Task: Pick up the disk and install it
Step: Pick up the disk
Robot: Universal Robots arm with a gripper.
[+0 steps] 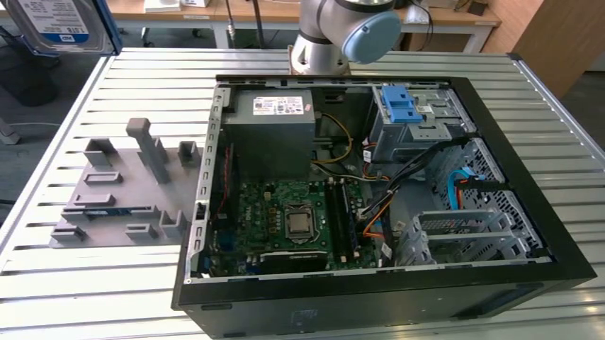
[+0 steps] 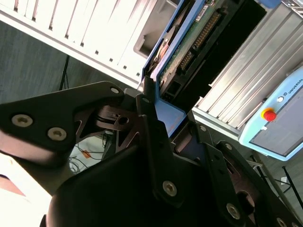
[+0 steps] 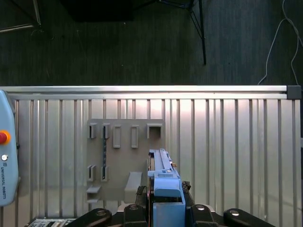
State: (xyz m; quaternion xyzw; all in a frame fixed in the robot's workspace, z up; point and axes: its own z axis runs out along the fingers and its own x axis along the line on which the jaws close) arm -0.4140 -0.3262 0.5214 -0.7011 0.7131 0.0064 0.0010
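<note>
- The disk (image 1: 61, 25) was seen at about 11 o'clock in the exterior view, raised off the slatted aluminium table (image 1: 95, 297) and well apart from the open computer case (image 1: 378, 304), which took up the middle and the 4 o'clock side.
- In the first wrist view the gripper (image 3: 164, 198) was closed on the disk (image 3: 163, 175): its black fingers (image 3: 140, 193) were pressed against either side, and the disk was held edge-on above the grey fixture plate (image 3: 118, 165).
- The pick-up was therefore judged done, and the carrying part of the installation was taken to be in hand (nothing had been seated in the case).
- Installation was judged to call for the disk to be turned flat, brought across to the case and lined up squarely with a bay. The perforated metal cage (image 1: 463, 230) at about 4 o'clock looked a likely one.
- In the second wrist view the disk (image 2: 189, 42) was shown from below: a green circuit board with a row of connector pins, framed by a smooth blue plastic carrier (image 2: 168, 113).
- The carrier was judged slippery and slightly flexible, so a firm, square grip would be needed.
- The fixture plate (image 1: 123, 205), at 9 o'clock, was matte grey, with upright slots and posts.
</note>
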